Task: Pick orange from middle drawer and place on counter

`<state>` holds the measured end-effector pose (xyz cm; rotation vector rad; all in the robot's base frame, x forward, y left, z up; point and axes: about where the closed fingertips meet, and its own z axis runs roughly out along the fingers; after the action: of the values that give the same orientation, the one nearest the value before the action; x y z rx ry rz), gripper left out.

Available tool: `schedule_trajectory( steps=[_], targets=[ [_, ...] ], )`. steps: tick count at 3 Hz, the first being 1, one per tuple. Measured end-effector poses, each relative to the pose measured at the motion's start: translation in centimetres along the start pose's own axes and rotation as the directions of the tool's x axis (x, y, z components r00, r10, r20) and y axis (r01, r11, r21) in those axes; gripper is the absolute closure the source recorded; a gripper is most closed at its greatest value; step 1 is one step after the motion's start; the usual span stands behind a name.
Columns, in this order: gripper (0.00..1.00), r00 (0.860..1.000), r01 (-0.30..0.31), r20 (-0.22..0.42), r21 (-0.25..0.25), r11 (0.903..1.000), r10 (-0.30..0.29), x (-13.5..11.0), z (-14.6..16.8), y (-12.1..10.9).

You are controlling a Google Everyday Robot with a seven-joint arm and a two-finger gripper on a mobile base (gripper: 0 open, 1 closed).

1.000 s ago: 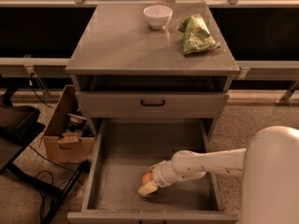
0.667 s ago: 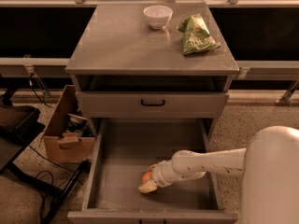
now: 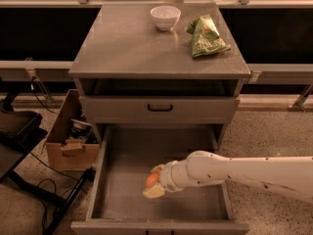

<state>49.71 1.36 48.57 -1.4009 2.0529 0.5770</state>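
A robot's white arm (image 3: 244, 173) reaches in from the right across the near end of a pulled-out grey metal drawer (image 3: 122, 199). Its pincer (image 3: 155, 180) is closed around an orange (image 3: 152, 179). The fruit sits between the two pale fingers (image 3: 154, 192), one above it and one below. It is over the drawer's flat bottom, about midway between the side walls and toward the near edge. The orange hangs clear of the metal. Around the pincer the drawer bottom shows plain grey.

Left of the drawer, an open cardboard box (image 3: 68, 151) stands on the speckled stone floor (image 3: 279, 131), with a few small items inside that are too jumbled to name. Farther left is a dark piece of equipment (image 3: 17, 129), partly cut off by the picture's edge.

Just beyond the open drawer, a shut drawer front (image 3: 205, 110) with a black handle (image 3: 160, 107) spans the cabinet. A shadowed open slot lies above it.

The smooth grey worktop (image 3: 127, 48) caps the cabinet and is faintly glossy under the light. At its far edge, near the middle, stands a round white bowl (image 3: 165, 16). Just to the right of the bowl lies a crumpled green snack bag (image 3: 205, 37), near it but not touching. The orange is well apart from both, over the drawer at the near side of the scene. Beyond the worktop, metal posts rise along the far edge of the scene.
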Motion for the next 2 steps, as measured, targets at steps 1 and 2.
schedule_trajectory(
  steps=[1, 2],
  targets=[
    [1.00, 0.997, 0.030, 0.076, 0.038, 0.9988, -0.033, -8.3, -8.5, 0.4],
    [1.00, 0.990, -0.001, 0.139, 0.064, 0.9980, -0.008, -16.4, -16.2, -1.7]
  ],
)
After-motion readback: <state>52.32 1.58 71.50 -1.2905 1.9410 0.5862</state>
